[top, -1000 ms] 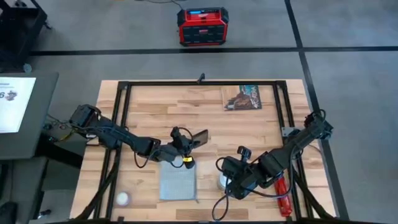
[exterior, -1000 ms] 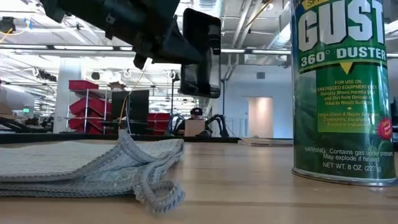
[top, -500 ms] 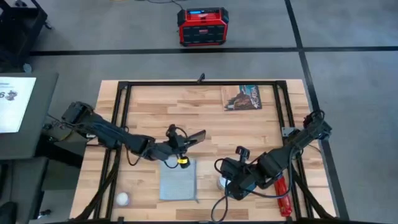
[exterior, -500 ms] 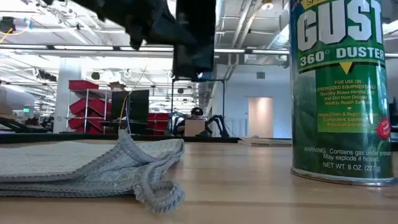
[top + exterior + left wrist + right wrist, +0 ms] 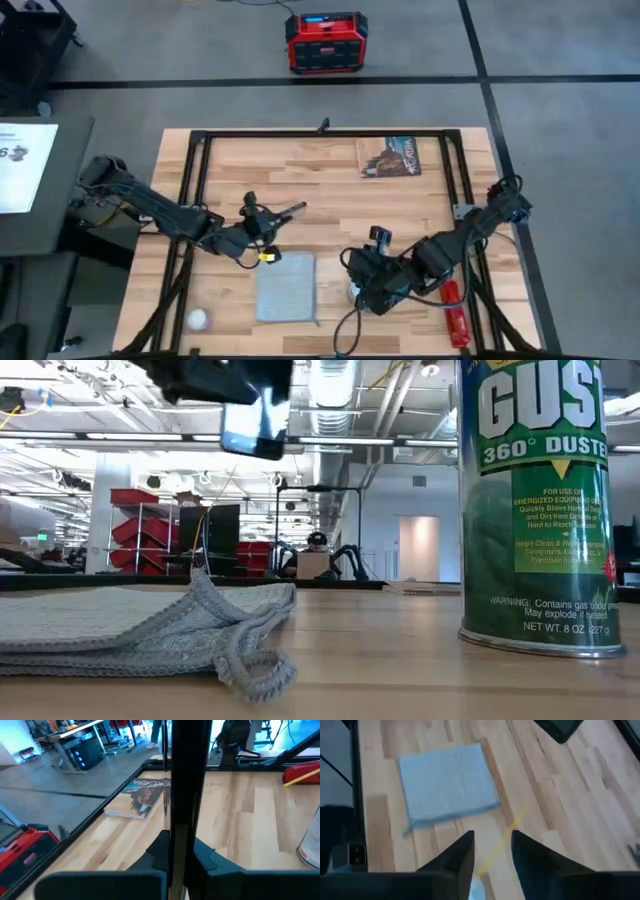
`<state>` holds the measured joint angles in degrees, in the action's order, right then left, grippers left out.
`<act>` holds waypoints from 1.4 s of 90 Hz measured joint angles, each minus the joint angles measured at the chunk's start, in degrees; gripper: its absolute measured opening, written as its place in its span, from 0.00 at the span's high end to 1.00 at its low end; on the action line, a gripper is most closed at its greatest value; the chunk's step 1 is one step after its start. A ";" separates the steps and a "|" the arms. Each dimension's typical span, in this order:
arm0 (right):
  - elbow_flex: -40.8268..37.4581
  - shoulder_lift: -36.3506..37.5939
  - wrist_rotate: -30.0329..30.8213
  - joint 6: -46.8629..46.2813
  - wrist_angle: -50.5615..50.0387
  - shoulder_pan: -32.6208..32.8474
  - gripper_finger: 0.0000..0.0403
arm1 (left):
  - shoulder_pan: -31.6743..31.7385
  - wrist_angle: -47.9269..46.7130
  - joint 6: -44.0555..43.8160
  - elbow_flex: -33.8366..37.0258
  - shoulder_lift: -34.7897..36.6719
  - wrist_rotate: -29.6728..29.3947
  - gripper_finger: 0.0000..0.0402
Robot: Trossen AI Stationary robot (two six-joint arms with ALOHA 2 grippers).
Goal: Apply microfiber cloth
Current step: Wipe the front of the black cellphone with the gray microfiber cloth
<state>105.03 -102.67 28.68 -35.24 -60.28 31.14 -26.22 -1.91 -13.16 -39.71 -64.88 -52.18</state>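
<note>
While the pale grey-blue microfiber cloth point(image 5: 286, 286) lies flat at lower centre of the high view, the left gripper point(image 5: 281, 217) above-left of it is clenched on a thin black phone point(image 5: 291, 211). Right gripper point(image 5: 491, 851), fingers parted, hovers beside the green duster can point(image 5: 541, 508).

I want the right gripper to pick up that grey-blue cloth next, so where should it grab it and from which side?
Probably the microfiber cloth edge nearest the right gripper, coming from above. It lies flat on the table, and the low view shows its hem curling up off the wood, offering a lip to pinch.
</note>
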 joint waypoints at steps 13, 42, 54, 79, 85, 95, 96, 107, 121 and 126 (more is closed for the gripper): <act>-1.58 0.07 -3.75 5.77 6.80 -2.72 0.66 | -2.00 6.31 -1.54 8.25 6.79 -0.08 0.99; -0.29 -6.02 -12.45 12.44 14.74 -7.56 0.68 | -5.95 11.98 -0.96 17.24 13.69 -0.46 0.99; 3.81 -12.20 -16.13 15.66 15.20 -8.85 0.68 | -6.19 11.67 -0.13 17.38 13.72 -0.59 0.99; 17.26 -24.14 -19.04 23.20 12.24 -9.90 0.68 | -6.19 11.76 0.83 17.38 13.68 -0.63 0.99; 19.98 -26.11 -19.87 24.38 11.70 -9.97 0.68 | -6.19 11.65 0.56 17.38 13.68 -0.63 0.99; 22.35 -28.58 -21.93 25.24 10.78 -9.96 0.68 | -6.19 11.71 0.17 17.38 13.68 -1.60 0.99; 22.44 -28.83 -22.38 25.23 10.65 -9.97 0.68 | -6.19 11.71 0.15 17.38 13.68 -1.62 0.99; 22.54 -31.44 -27.57 24.76 9.24 -10.04 0.68 | -6.19 11.69 -0.16 17.38 13.68 -2.16 0.99; 22.52 -34.72 -30.18 23.42 9.01 -10.17 0.68 | -6.19 11.74 -0.38 17.38 13.68 -2.51 0.99; 22.52 -35.66 -30.25 23.31 8.86 -10.26 0.68 | -6.19 11.69 -0.38 17.38 13.68 -2.51 0.99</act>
<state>127.55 -138.34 -1.57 -11.92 -51.41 20.88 -32.40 9.78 -13.54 -22.33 -51.20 -54.70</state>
